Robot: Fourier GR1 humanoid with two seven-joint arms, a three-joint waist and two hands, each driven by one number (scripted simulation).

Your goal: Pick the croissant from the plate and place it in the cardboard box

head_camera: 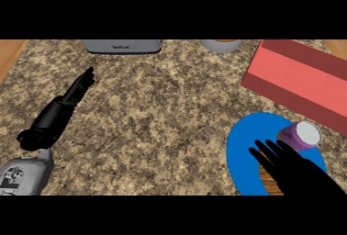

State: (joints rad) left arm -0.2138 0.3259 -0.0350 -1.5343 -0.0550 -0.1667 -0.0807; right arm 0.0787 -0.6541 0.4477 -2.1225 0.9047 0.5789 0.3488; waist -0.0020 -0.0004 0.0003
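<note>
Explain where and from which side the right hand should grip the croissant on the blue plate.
Probably across its middle, from above: the croissant lies low on the blue plate, only a brown edge showing under the right hand, and the purple cup stands close behind it.

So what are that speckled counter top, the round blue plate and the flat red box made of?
The speckled brown counter top looks like granite or stone-look laminate: mottled tan and dark flecks. The round blue plate could be glazed ceramic or plastic: even, smooth colour, so either fits. The flat red box shows matte faces in two reds with straight edges, which fits cardboard.
</note>
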